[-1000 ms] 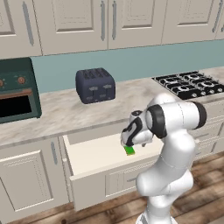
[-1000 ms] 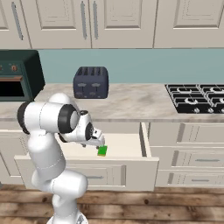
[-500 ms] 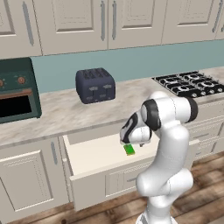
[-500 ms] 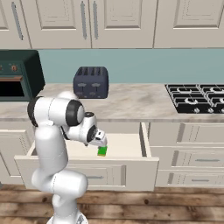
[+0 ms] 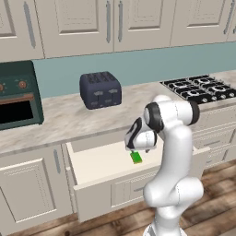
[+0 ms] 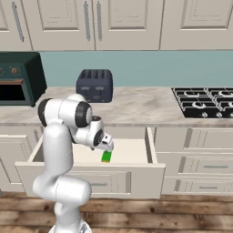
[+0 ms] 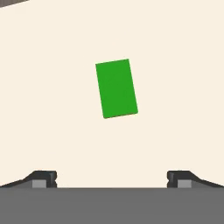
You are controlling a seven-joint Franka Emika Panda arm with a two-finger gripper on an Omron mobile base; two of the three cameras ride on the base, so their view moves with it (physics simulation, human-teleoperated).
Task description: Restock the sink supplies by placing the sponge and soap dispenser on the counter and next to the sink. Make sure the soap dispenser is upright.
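Sponge [image 7: 116,88] lying flat on the cream floor of the open drawer [image 5: 99,186], green face up, touching nothing, toward the drawer's right half in the left base view [image 5: 136,157]. Fingers [image 7: 44,178] spread wide, hovering above the sponge and apart from it, pointed down into the drawer [image 6: 107,146]. Behind, on the marbled desk [image 5: 64,120]: a dark toaster [image 5: 100,89] against the teal backsplash, a green oven [image 5: 18,94] to the left, a black stovetop [image 5: 199,87] to the right.

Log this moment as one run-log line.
phase: reaching for sponge | sponge: flat on floor of open drawer, untouched | gripper: above sponge, jaws open | soap dispenser: not located
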